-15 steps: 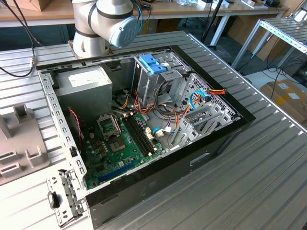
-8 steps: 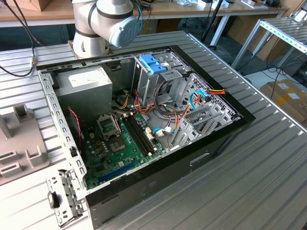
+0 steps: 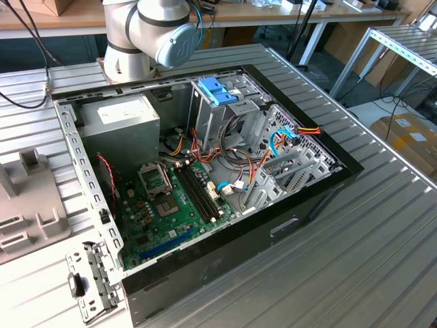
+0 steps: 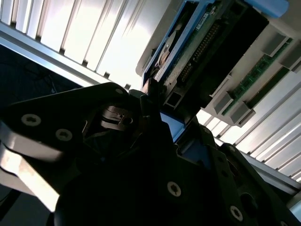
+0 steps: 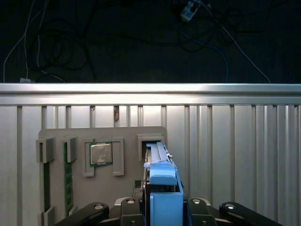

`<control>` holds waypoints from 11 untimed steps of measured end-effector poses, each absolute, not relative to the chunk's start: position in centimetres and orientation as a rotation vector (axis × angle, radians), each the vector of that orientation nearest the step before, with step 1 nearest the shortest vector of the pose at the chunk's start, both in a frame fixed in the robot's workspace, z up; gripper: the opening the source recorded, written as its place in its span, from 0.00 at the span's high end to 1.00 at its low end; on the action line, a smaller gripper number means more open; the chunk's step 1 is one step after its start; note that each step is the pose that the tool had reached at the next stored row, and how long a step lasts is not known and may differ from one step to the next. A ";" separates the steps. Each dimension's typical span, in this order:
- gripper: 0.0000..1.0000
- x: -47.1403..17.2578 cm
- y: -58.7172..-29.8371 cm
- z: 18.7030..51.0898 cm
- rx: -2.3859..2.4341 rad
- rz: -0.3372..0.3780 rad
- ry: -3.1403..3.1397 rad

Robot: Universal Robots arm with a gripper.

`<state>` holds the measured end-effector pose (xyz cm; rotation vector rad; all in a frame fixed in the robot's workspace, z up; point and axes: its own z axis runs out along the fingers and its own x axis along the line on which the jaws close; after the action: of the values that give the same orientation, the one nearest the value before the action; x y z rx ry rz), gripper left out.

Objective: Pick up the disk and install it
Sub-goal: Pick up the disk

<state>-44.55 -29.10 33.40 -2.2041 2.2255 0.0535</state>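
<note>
Gripper (image 5: 163,200) astride disk (image 5: 162,175) standing on edge in grey tray (image 5: 124,136)

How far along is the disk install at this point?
Done: the gripper is at the disk, jaws closed on it in the first wrist view. In hand: the disk, edge-on at its slot in the grey tray; whether it has lifted clear, I cannot tell. Left: the install itself; the disk is not yet in the open case.
</note>
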 end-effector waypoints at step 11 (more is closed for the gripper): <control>0.63 -44.5 -29.1 34.2 -2.204 0.054 2.225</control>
<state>-44.54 -29.06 34.15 -2.2043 2.2253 0.0535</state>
